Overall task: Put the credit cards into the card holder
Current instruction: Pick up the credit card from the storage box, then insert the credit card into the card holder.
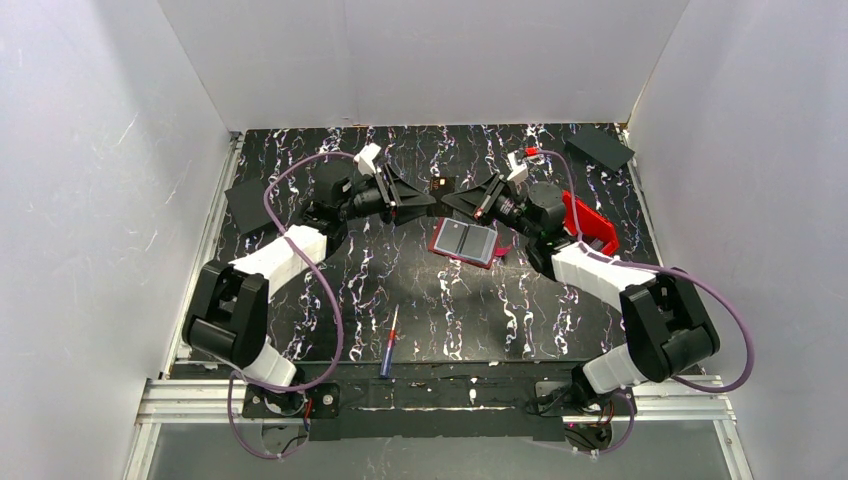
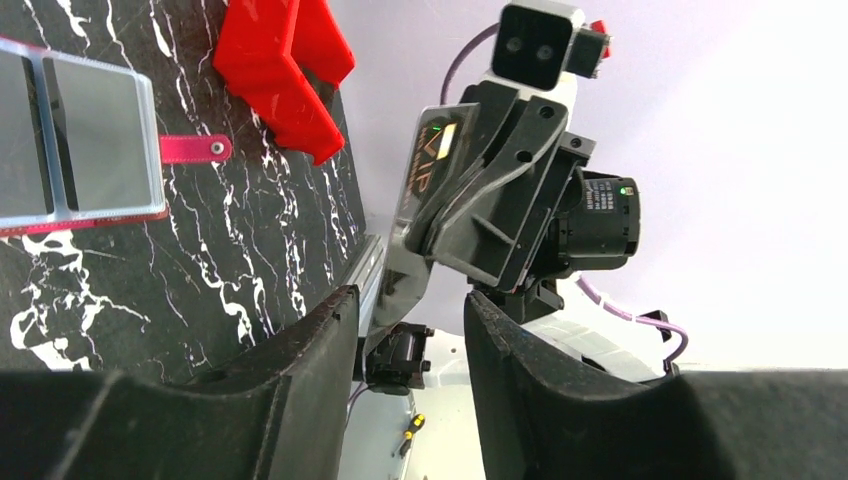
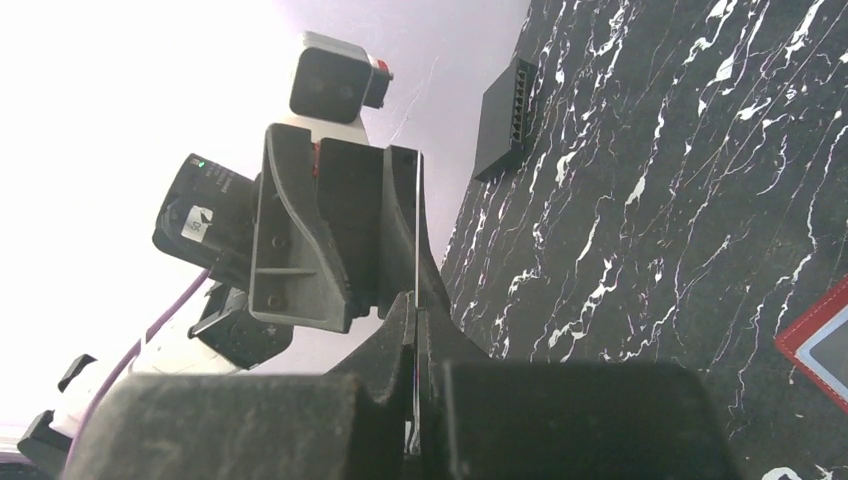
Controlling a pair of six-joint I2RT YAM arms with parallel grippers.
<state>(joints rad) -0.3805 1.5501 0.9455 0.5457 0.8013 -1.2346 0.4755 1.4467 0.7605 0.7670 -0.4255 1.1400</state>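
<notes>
The card holder lies open on the dark marbled table, red-edged with two grey-blue pockets; it also shows in the left wrist view and as a corner in the right wrist view. Above the table behind it, both grippers meet tip to tip. My right gripper is shut on a thin credit card, seen edge-on. The card's face carries gold lettering. My left gripper stands with jaws apart on either side of the card's free end, a gap still showing. From above, the card sits between the left gripper and right gripper.
A red open-topped bin stands right of the holder, under the right arm. Black flat squares lie at the back right and at the left edge. A blue-handled screwdriver lies near the front edge. White walls enclose the table.
</notes>
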